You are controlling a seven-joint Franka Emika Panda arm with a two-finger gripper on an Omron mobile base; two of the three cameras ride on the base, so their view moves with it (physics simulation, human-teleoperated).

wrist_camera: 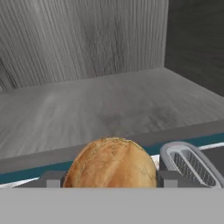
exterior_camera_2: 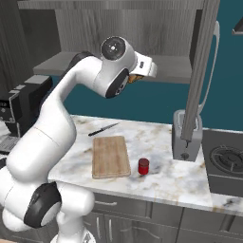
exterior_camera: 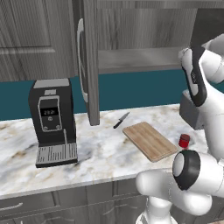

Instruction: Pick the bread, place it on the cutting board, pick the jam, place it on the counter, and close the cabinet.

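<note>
The gripper (wrist_camera: 109, 181) is clamped on the bread (wrist_camera: 111, 164) before the open cabinet's (wrist_camera: 100, 105) bare shelf, while the jam (exterior_camera_2: 143, 166) stands on the counter (exterior_camera_2: 161, 178) just beside the cutting board (exterior_camera_2: 110, 155).

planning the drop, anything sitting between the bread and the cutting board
Nothing visible does. The claw holds the bread up by the cabinet shelf; the cutting board lies bare below, with the knife and jam beside it.
</note>
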